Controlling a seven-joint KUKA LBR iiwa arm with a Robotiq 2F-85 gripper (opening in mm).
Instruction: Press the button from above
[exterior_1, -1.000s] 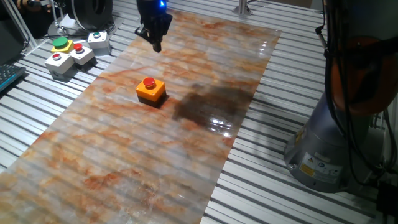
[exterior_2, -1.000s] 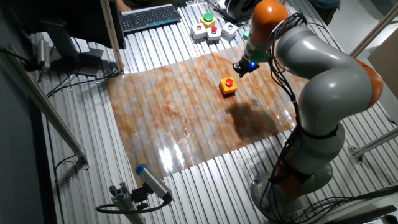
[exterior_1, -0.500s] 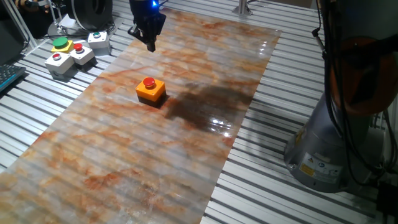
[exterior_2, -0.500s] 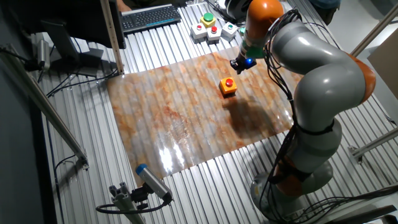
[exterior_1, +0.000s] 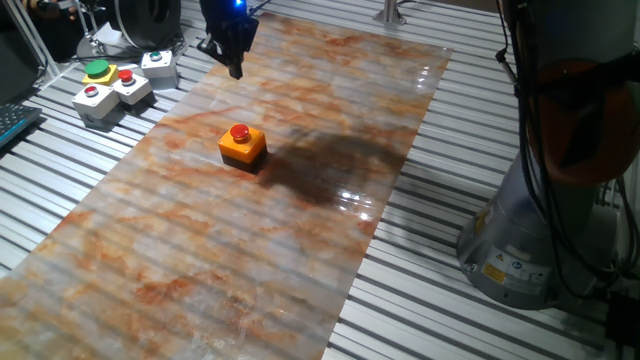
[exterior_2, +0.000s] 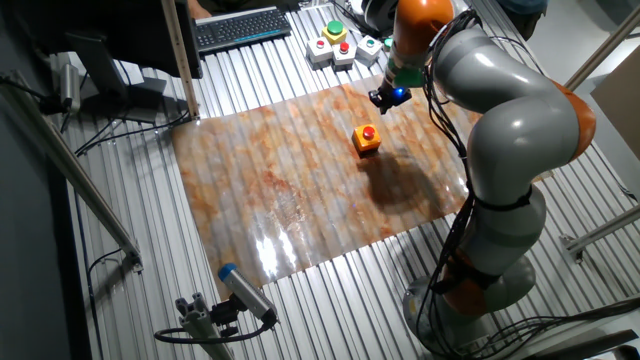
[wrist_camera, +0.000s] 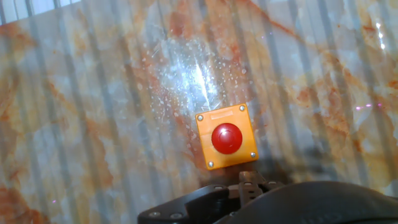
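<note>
The button (exterior_1: 240, 133) is a small red dome on a square orange box, standing on the marbled sheet (exterior_1: 200, 250) left of centre. It appears again as the button (exterior_2: 368, 133) in the other fixed view. In the hand view the button (wrist_camera: 226, 137) sits low and slightly right of centre. My gripper (exterior_1: 236, 68) hangs in the air above the sheet's far left part, beyond the button and apart from it. The gripper (exterior_2: 383, 99) shows a blue light just above it. Its fingertips are shut together, with no gap. Dark hand housing (wrist_camera: 261, 202) fills the bottom of the hand view.
Grey boxes with red buttons and one with a green button (exterior_1: 98, 72) stand off the sheet at the far left. A keyboard (exterior_2: 240, 25) lies beyond them. The arm's grey base (exterior_1: 530, 230) stands to the right on the slatted metal table (exterior_1: 440, 320).
The gripper has drifted left and farther from the button across the two earlier moments. The button and its box have stayed where they were.
</note>
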